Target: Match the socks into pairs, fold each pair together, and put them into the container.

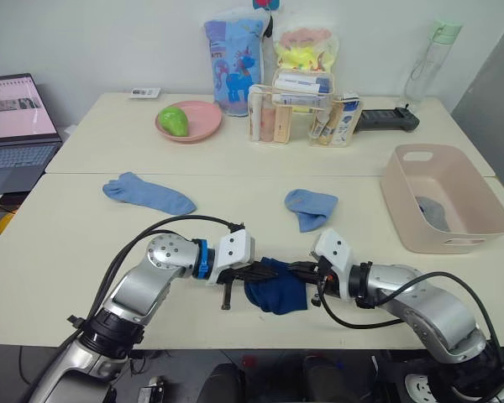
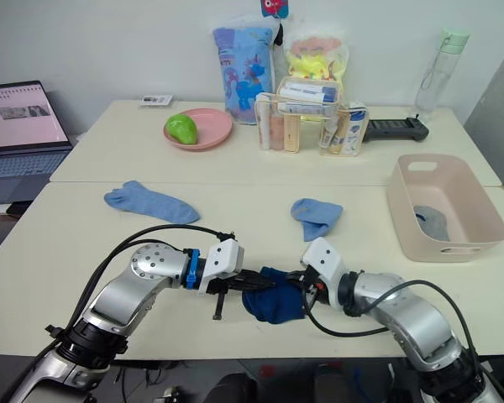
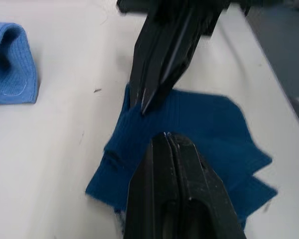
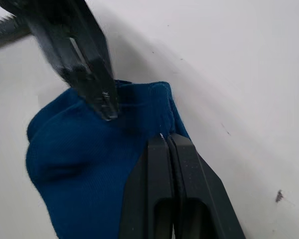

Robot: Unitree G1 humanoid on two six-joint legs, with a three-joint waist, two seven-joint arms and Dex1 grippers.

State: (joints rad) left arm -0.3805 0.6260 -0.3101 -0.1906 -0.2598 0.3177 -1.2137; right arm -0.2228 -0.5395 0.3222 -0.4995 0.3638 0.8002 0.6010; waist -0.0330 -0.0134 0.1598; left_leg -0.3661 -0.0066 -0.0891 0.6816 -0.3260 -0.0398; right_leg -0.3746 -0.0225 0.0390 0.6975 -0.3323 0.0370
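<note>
A bunched pair of dark navy socks [image 1: 275,290] lies near the table's front edge, between my two grippers. My left gripper [image 1: 250,274] is shut on its left edge, and my right gripper [image 1: 302,270] is shut on its right edge. Their fingertips nearly meet over the fabric [image 3: 199,124]. One light blue sock [image 1: 148,192] lies flat at mid-left. Another light blue sock [image 1: 311,207] lies folded at the centre. The pink-beige container [image 1: 420,239] stands at the right with a grey sock [image 1: 435,214] inside.
Along the back of the table are a pink plate [image 1: 203,112] holding a green fruit, a clear organizer [image 1: 302,113] of tubes, two printed bags [image 1: 235,63], a black device [image 1: 388,119] and a water bottle [image 1: 428,63]. A laptop [image 1: 17,126] sits far left.
</note>
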